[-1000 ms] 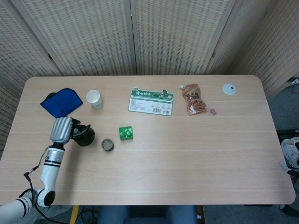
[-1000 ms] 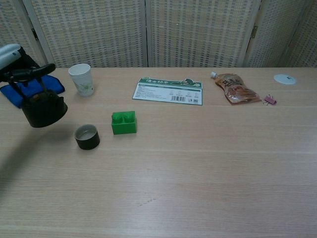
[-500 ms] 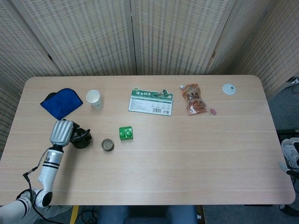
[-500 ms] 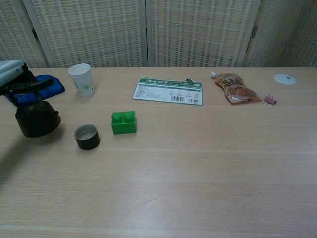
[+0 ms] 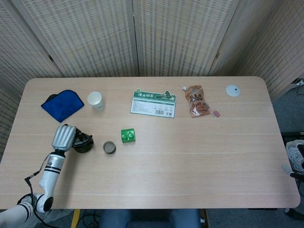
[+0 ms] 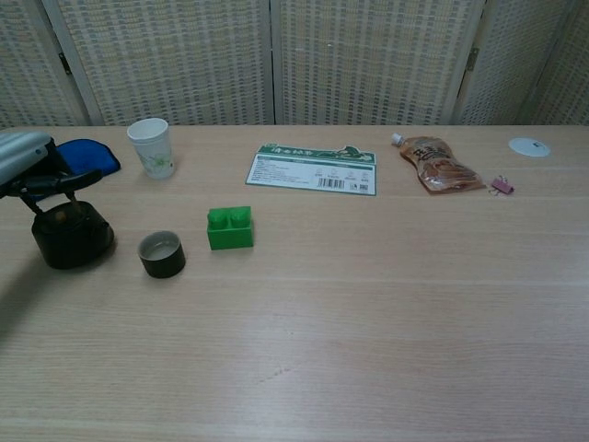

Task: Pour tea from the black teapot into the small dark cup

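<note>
Black teapot [image 6: 70,236]: lowered since a second ago, from held clear of the bench [image 6: 368,304] to sitting on it, just left of the small dark cup [image 6: 162,254]. Left hand [image 6: 37,166]: fingers on the teapot's handle, apparently gripping it. Right hand: not visible. Step judged: set-down; whether the cup holds tea cannot be told. Next move likely calls for releasing the handle. Nearby: green block [image 6: 229,227], paper cup [image 6: 150,146], blue cloth [image 6: 87,154].
</note>
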Tool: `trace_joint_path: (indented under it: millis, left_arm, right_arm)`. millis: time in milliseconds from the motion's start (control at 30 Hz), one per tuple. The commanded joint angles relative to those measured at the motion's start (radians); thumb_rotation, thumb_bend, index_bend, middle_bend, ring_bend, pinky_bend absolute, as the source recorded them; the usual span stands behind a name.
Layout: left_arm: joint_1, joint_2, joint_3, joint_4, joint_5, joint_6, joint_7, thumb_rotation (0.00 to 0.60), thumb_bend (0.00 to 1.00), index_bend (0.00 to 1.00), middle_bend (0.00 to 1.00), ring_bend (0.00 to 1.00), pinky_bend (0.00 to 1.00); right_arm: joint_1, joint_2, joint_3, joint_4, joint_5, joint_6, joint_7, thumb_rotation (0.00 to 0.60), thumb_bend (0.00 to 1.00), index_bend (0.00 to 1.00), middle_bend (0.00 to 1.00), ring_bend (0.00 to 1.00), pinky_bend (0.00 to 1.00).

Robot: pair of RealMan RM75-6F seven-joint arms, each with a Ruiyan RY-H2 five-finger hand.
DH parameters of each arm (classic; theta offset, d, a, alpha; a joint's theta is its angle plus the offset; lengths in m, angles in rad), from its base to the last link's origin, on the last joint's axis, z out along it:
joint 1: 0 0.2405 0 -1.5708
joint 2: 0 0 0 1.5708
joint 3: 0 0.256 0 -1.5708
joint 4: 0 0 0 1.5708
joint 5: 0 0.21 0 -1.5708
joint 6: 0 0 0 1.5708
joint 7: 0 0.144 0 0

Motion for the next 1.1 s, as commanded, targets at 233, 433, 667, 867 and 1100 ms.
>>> trace_joint_path:
  millis: [233, 433, 667, 867, 1100]
  left_arm:
    - [0.005, -0.008, 0.009, 0.008, -0.001, -0.018, 0.014, 0.085, 0.2, 0.98, 1.0, 0.88, 0.48]
    - [0.009, -0.007, 0.01, 0.0, -0.005, -0.024, 0.023, 0.07, 0.19, 0.89, 0.93, 0.8, 0.47]
    - [0.016, 0.006, 0.007, -0.029, 0.0, -0.01, 0.027, 0.0, 0.16, 0.7, 0.74, 0.61, 0.45]
    - [0.02, 0.028, 0.006, -0.074, -0.007, -0.026, 0.019, 0.0, 0.12, 0.58, 0.56, 0.44, 0.35]
    - [0.032, 0.063, -0.018, -0.147, -0.033, -0.013, 0.025, 0.0, 0.11, 0.42, 0.32, 0.25, 0.13]
  right_arm:
    - [0.0, -0.001, -0.001, 0.002, 0.002, -0.001, 0.0, 0.6, 0.07, 0.34, 0.3, 0.24, 0.26]
    - [0.0, -0.001, -0.001, 0.002, 0.003, 0.0, -0.001, 0.6, 0.07, 0.34, 0.3, 0.24, 0.26]
    - [0.001, 0.0, -0.001, -0.001, 0.002, 0.0, -0.003, 0.6, 0.07, 0.34, 0.3, 0.24, 0.26]
    - [0.0, 0.001, 0.0, -0.005, 0.0, 0.003, -0.005, 0.6, 0.07, 0.34, 0.3, 0.24, 0.26]
    - [-0.001, 0.007, -0.001, -0.01, -0.002, 0.007, -0.007, 0.6, 0.07, 0.34, 0.3, 0.24, 0.26]
